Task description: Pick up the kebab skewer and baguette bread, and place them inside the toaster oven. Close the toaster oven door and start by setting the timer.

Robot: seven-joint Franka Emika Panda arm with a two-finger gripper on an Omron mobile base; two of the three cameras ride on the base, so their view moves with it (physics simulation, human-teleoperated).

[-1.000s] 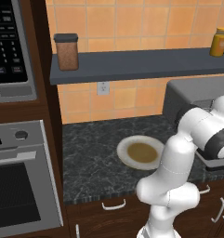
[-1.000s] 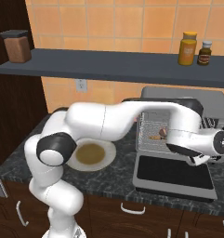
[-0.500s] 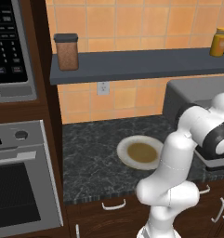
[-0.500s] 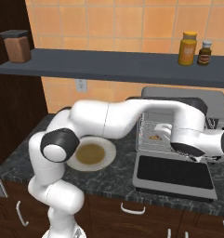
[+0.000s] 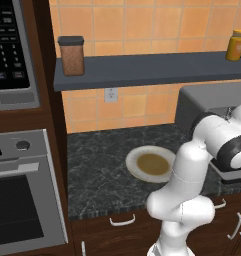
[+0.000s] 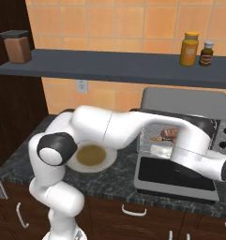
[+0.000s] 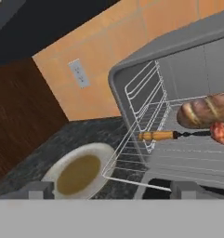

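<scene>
The toaster oven (image 6: 184, 101) (image 5: 212, 97) stands on the counter at the right. Its door (image 6: 173, 174) lies dropped open and flat in front. On the wire rack (image 7: 146, 121) inside lie the baguette bread (image 7: 204, 110) (image 6: 171, 132) and, just in front of it, the kebab skewer (image 7: 176, 135) (image 6: 157, 139). My gripper (image 7: 112, 190) hovers over the open door before the oven mouth. It is open, its tips are wide apart, and nothing is between them.
A white plate (image 5: 152, 164) (image 6: 91, 157) (image 7: 78, 173) with a brown centre sits left of the toaster oven. A shelf above carries a jar (image 5: 72, 55) and bottles (image 6: 189, 48). The wall oven (image 5: 22, 200) and microwave (image 5: 12, 50) stand at far left.
My wrist has drawn back to the right and front, away from the oven opening. The jaws stay open. Baguette and skewer have not moved on the rack.
</scene>
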